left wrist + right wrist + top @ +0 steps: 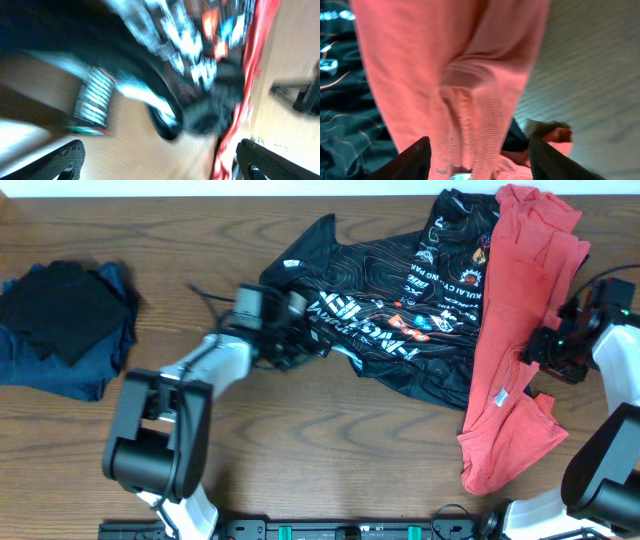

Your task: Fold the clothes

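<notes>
As laid out in the overhead view, the black short-sleeved sports jersey with orange contour lines (400,320) sprawls crumpled across upper centre, its long axis running from centre-left to upper right. Beside it, the coral-red shirt with white label (510,370) lies along the right side, top to bottom, overlapping the jersey's right end. At the jersey's left end sits the left gripper (303,340), jaws wide apart and holding nothing; it is judged the nearer arm for that garment. At the red shirt's right edge, the right gripper (548,350) is part open above the cloth, holding nothing.
</notes>
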Robot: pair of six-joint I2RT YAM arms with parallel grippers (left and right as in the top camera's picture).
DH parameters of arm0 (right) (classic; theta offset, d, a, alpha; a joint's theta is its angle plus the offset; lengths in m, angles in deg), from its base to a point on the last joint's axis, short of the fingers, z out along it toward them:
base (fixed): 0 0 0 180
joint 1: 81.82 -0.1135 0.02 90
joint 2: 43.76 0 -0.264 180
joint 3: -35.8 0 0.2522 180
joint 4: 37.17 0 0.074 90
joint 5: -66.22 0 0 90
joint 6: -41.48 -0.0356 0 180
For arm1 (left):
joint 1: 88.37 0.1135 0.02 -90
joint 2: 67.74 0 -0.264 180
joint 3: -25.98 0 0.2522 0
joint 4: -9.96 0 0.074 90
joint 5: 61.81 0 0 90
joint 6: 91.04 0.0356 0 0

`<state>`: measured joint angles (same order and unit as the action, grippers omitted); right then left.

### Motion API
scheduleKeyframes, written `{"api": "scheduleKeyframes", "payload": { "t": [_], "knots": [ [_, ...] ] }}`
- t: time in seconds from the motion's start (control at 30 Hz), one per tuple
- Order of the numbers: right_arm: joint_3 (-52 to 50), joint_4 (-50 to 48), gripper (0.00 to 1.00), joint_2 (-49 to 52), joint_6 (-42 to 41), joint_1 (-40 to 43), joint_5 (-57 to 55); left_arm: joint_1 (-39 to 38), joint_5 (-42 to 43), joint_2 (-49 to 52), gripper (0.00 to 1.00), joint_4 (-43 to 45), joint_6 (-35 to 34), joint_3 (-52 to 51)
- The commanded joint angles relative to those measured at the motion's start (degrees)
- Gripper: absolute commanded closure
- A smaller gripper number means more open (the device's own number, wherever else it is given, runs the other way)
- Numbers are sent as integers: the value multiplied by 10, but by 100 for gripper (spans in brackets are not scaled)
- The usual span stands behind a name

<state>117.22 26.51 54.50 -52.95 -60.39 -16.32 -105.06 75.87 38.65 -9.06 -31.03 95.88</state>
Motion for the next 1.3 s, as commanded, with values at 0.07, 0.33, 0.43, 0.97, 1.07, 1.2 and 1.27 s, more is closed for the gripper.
{"api": "scheduleKeyframes", "payload": {
  "t": [0.07, 0.33, 0.43, 0.97, 1.07, 1.2, 1.27],
  "knots": [
    [-3, -2, 39, 7, 19, -11, -2, -96, -98, -8, 2, -27, 8, -5],
    [-3, -1, 40, 7, 19, -11, -2, -186, -265, -5, 2, -10, -28, -5],
    [-3, -2, 40, 7, 18, -11, -2, -198, -279, 7, 2, 17, -39, -5],
    [-3, -5, 41, 7, 17, -11, -12, -178, -306, 3, 94, -49, -26, -5],
    [-3, -6, 44, 9, 17, -12, -8, -135, -368, -60, 94, -153, 14, -5],
    [-3, -9, 46, 20, 17, -22, -8, -63, -422, -137, 94, -207, 66, -5],
    [-3, -15, 45, 31, 17, -32, -7, -38, -421, -158, 94, -205, 71, -5]
  ]
}}
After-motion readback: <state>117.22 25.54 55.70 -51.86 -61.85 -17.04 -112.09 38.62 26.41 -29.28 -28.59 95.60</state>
